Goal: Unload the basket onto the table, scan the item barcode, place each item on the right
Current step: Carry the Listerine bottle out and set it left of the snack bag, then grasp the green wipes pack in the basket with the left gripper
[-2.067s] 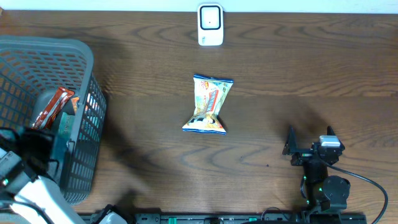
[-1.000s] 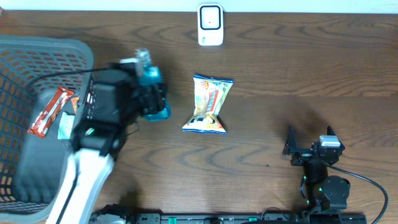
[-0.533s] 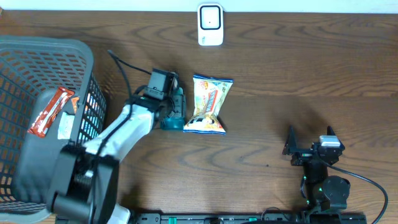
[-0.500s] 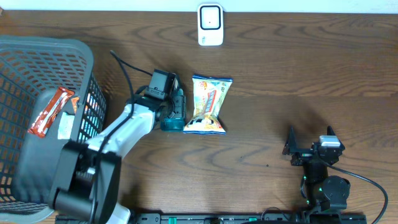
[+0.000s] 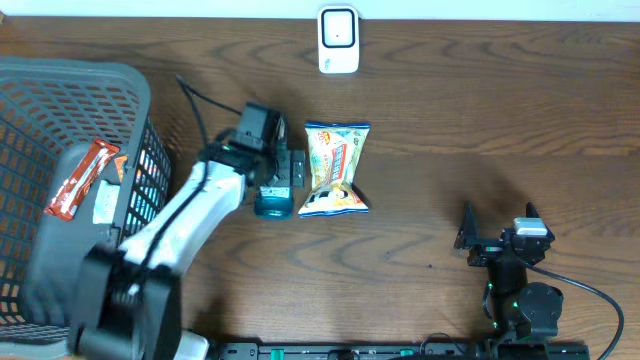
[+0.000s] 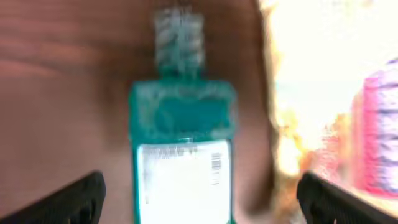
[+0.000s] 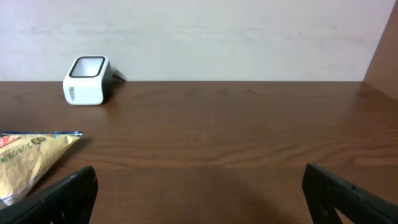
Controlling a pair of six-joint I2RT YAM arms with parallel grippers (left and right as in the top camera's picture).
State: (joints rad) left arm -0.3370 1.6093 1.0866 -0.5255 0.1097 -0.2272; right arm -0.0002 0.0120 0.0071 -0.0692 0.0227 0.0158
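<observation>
- Two arms stand at a brown wooden table (image 5: pixel 450 120), and only the left one reaches out over it.
- Left gripper (image 5: pixel 282 168) hangs over a teal bottle (image 5: pixel 272 203); in the left wrist view its two dark fingers (image 6: pixel 68 199) are spread wide, with bare wood showing between each finger and the bottle (image 6: pixel 183 155). Nothing is pinched.
- That bottle lies flat on the table, its cap end pointing away from the wrist camera and its white label (image 6: pixel 183 180) facing up. A small barcode (image 6: pixel 216 163) sits at the label's right edge, though the picture is blurred.
- Just to the bottle's right lies a yellow snack bag (image 5: pixel 335 170), close beside it; I cannot tell whether the two touch.
- One white scanner (image 5: pixel 338 40) stands at the far edge of the table, well apart from the bottle and beyond the snack bag. The right wrist view shows it (image 7: pixel 87 81) upright before the pale wall.
- Right gripper (image 5: pixel 498 222) sits near the front right of the table, its jaws spread wide with only bare wood between them, well apart from the bag.
- At the far left sits a grey mesh basket (image 5: pixel 60 80), with a red snack bar (image 5: pixel 82 178) lying inside.
</observation>
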